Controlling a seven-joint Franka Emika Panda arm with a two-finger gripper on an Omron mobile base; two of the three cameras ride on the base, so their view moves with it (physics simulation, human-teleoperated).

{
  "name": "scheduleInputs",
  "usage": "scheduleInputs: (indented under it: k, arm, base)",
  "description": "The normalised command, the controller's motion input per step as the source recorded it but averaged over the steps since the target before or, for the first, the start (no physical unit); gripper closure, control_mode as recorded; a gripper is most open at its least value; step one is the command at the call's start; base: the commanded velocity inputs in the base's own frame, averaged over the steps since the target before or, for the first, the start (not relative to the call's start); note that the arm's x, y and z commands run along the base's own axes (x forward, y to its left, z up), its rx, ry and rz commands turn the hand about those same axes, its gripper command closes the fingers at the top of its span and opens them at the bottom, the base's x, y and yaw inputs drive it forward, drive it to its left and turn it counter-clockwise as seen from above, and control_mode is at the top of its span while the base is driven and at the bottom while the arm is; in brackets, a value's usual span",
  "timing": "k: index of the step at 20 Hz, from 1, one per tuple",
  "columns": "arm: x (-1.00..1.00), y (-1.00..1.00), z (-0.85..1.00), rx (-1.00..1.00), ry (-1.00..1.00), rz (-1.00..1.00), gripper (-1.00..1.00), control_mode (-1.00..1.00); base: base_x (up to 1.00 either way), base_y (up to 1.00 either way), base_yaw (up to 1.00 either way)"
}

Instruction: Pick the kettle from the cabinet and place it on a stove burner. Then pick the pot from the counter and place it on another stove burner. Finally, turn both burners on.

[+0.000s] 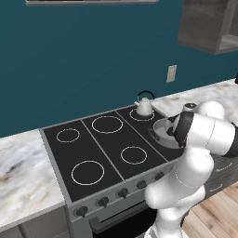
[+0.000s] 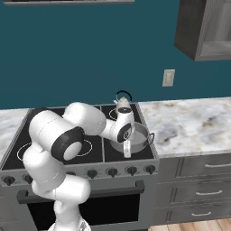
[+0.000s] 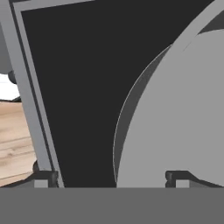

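1. Sitting on the front right ring of the black cooktop [image 1: 93, 148], the pot [image 2: 135, 137] is a wide shallow grey vessel with a small loop handle showing on its right side in the right base view; nothing can be seen inside it.
2. Directly above the pot's near rim is the hand [image 2: 127, 143], pointing down at it. In the hand view the two dark fingertips stand far apart, one over the cooktop's grey metal edge, the other over the pot's [image 3: 175, 122] grey surface, so the hand is released and grasps nothing.
3. In the left base view the pot [image 1: 162, 132] is partly covered by the white arm (only its left portion shows).
4. Just behind the pot, the kettle [image 1: 144, 106] stands upright on the back right ring, its thin black handle arched over the lid; it shows in the right base view too [image 2: 122, 104], close behind the wrist.
5. Four other rings of the cooktop lie bare, and a row of dark knobs [image 2: 112, 171] runs along its front edge.
6. Right of the cooktop, the marble desk [image 2: 194, 124] carries nothing that can be made out.
7. Up on the teal wall hangs the dark grey cabinet [image 2: 198, 27], its open niche showing no contents from this angle.
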Motion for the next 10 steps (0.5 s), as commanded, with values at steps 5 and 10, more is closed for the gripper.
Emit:
scheduleInputs:
  k: [5, 10]
  arm:
    - [-0.28, -0.01, 0.12, 0.0, -0.01, 0.0, -1.0, -1.0]
    - [-0.22, 0.01, 0.27, 0.0, -0.01, 0.0, -1.0, -1.0]
  base:
    - [0.0, 0.0, 0.0]
    - [0.0, 0.0, 0.0]
